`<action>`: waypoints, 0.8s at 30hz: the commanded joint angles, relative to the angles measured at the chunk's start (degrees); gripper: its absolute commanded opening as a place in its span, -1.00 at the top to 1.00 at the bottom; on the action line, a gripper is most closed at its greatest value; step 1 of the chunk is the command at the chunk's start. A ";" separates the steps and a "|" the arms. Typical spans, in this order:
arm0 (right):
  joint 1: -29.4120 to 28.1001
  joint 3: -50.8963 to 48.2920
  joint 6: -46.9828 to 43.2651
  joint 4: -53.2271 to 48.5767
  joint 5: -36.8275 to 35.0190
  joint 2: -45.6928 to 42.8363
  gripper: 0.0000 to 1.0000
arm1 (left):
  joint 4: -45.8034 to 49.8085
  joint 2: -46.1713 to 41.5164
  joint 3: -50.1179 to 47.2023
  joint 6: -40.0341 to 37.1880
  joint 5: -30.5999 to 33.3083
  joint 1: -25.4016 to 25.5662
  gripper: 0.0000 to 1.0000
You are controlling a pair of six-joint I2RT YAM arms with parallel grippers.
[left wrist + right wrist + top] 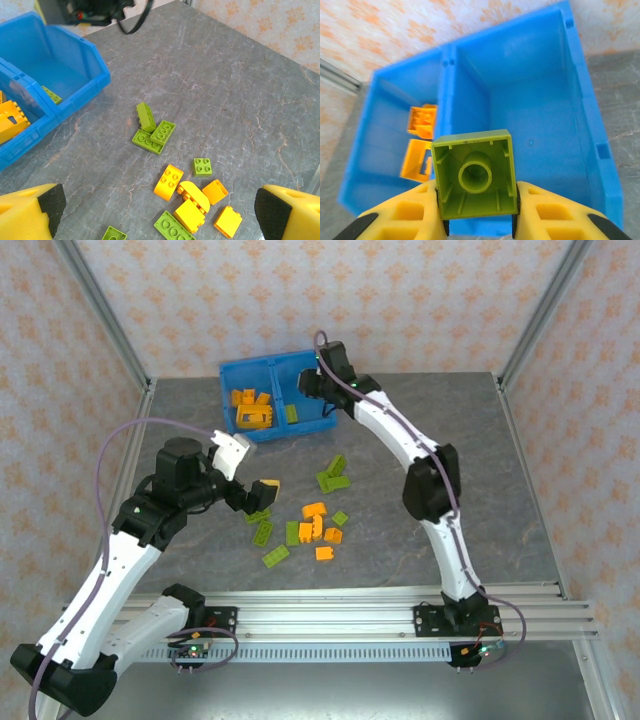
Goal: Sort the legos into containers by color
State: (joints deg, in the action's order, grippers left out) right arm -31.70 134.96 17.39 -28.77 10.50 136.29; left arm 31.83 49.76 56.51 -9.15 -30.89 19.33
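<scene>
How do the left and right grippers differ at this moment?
The left gripper is open and empty above loose bricks on the table; the right gripper is shut on a lime green brick over the blue bin. Both have yellow fingers.

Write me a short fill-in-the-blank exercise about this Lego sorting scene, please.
1. The right gripper is shut on a ____ brick.
2. It holds that brick above the ____ bin.
3. The left gripper is ____ over the loose bricks on the table.
4. In the top view, the pieces in the left compartment are ____.

Missing words: green; blue; open; orange.
</scene>
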 commanded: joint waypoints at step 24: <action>0.24 6.69 2.92 -6.21 5.45 -0.47 -0.04 | -0.26 0.60 -0.05 -0.61 2.50 -0.44 -1.00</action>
State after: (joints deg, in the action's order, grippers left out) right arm -31.66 146.21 21.19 -34.83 14.87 146.78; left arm 31.86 50.26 56.51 -9.13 -29.56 19.33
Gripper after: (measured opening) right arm 0.523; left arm 0.998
